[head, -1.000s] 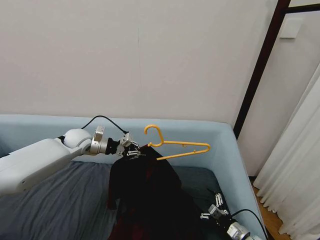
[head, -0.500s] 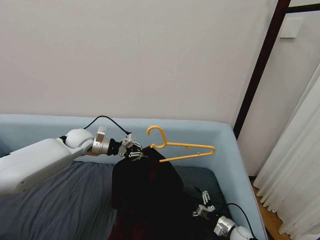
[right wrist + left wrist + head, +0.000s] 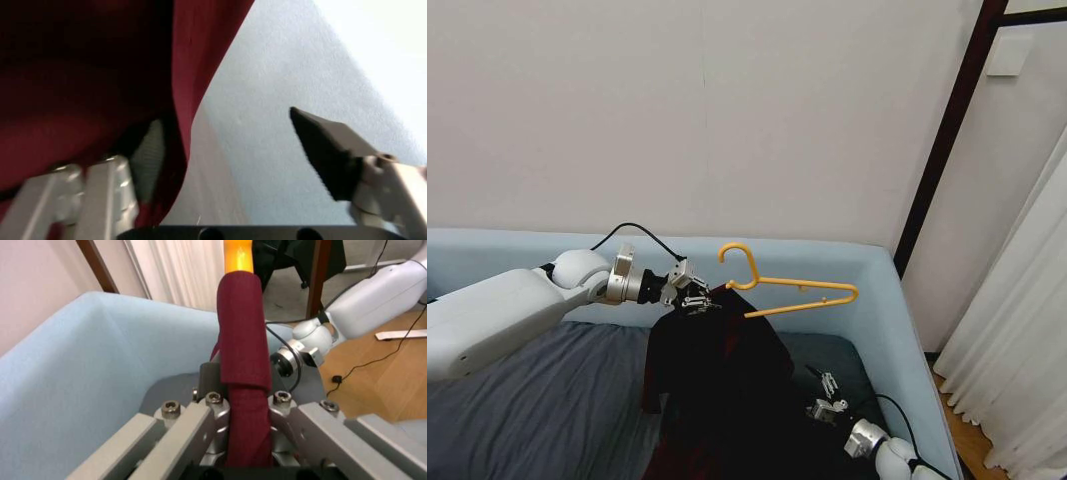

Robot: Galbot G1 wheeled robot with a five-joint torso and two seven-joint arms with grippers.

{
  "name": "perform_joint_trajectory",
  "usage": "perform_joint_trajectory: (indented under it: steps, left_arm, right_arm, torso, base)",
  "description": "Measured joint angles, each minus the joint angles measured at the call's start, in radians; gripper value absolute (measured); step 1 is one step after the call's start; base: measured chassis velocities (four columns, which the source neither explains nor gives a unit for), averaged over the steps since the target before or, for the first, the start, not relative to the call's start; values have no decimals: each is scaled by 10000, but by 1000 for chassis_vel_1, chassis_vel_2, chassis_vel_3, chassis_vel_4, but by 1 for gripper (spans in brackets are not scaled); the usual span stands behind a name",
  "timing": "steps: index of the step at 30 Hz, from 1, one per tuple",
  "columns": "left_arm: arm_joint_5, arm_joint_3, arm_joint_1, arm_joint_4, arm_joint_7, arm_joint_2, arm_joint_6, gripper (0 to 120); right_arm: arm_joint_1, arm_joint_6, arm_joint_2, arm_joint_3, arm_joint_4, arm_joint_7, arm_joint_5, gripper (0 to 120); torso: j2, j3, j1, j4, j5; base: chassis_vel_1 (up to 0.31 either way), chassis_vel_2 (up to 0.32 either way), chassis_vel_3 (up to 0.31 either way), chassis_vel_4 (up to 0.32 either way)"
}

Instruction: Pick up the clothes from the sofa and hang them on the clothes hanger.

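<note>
Mid-hanging: the left gripper point(image 3: 689, 297) clamps the hanger point(image 3: 799, 290) and garment point(image 3: 727, 390). Below the hanger, the spread right gripper point(image 3: 825, 398) likely needs to pinch fabric next.

Head view: even, diffuse room light on the pale wall point(image 3: 727, 100) above the left gripper point(image 3: 694, 299); no hard shadows, no glare; the garment point(image 3: 727, 390) hanging below that gripper reads almost black, its folds lost in shade; the hanger point(image 3: 799, 290) stands out bright beside it. Left wrist view: daylight from the curtain point(image 3: 173, 270) beyond the fingertips; cloth evenly lit; soft sheen on the gripper's metal. Right wrist view: sofa point(image 3: 280, 65) ahead of the right gripper point(image 3: 223, 122) washed bright toward one corner; garment beside one finger in deep shadow
</note>
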Motion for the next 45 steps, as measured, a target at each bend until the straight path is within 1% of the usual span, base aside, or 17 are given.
perform_joint_trajectory:
  steps: [3,5,9,10,15,16,18,26,30,32,34,35,36,40,41,43,45]
  left_arm:
    - [16,-1,76,-54,9,-3,1,1]
    - [17,-1,83,-71,13,-1,1,1]
    - [28,4,105,-37,41,-39,4,1]
    - [28,4,105,-37,41,-39,4,1]
    - [71,24,125,114,119,-65,-4,1]
    - [71,24,125,114,119,-65,-4,1]
    - [91,10,185,112,138,-27,-7,1]
    - [132,-100,338,128,166,78,-27,1]
    - [153,-211,446,159,177,122,-39,1]
    - [168,-360,595,218,209,150,-65,1]
    - [204,-525,780,239,279,208,-85,1]
    - [204,-525,780,239,279,208,-85,1]
    - [224,-626,896,241,305,251,-107,1]
    - [287,-936,1269,278,324,303,-181,1]
    - [287,-936,1269,278,324,303,-181,1]
    - [314,-1057,1410,276,325,303,-201,1]
    - [350,-1191,1549,239,325,325,-229,1]
  right_arm:
    - [-78,73,-62,-5,73,-10,-15,52]
    - [-84,92,-65,-12,81,-13,-17,50]
    - [-94,217,-15,-8,93,-20,-188,30]
    - [-94,217,-15,-8,93,-20,-188,30]
    - [-101,363,63,36,53,6,-579,8]
    - [-101,363,63,36,53,6,-579,8]
    - [-146,423,58,37,53,5,-628,0]
    - [-404,563,-68,-28,401,-110,-533,0]
    - [-575,461,-270,-177,806,-199,81,0]
    - [-772,209,-607,-398,1399,-690,1238,0]
    - [-1004,-290,-1078,-743,2236,-1301,2977,0]
    - [-1004,-290,-1078,-743,2236,-1301,2977,0]
    - [-1150,-762,-1494,-980,2887,-1730,4186,0]
    - [-1348,-2702,-2663,-1579,4462,-2673,7606,0]
    - [-1348,-2702,-2663,-1579,4462,-2673,7606,0]
    - [-1316,-3793,-3064,-1670,4893,-3100,9252,0]
    - [-1206,-4656,-3284,-1599,4962,-3318,10658,0]
  torso:
    - [0,0,0,-2,-3]
    - [0,0,0,-2,-2]
    - [0,0,0,-1,-2]
    - [0,0,0,-1,-2]
    - [0,0,0,0,0]
    - [0,0,0,0,0]
    - [0,0,0,-1,-1]
    - [0,0,0,-1,-1]
    - [0,0,0,0,0]
    - [0,0,0,0,0]
    - [0,0,0,-2,1]
    - [0,0,0,-2,1]
    - [0,-1,0,0,-1]
    - [0,-1,0,0,-1]
    - [0,-1,0,0,-1]
    - [0,0,0,-2,-1]
    - [0,0,-1,-2,3]
  base:
    - [0,0,0,0]
    - [0,0,0,0]
    - [0,0,0,0]
    - [0,0,0,0]
    - [0,0,0,0]
    - [0,0,0,0]
    - [0,0,0,0]
    - [0,0,0,0]
    - [0,0,0,0]
    - [0,0,0,0]
    - [0,0,0,0]
    - [0,0,0,0]
    - [0,0,0,0]
    - [0,0,0,0]
    - [0,0,0,0]
    - [0,0,0,0]
    - [0,0,0,0]
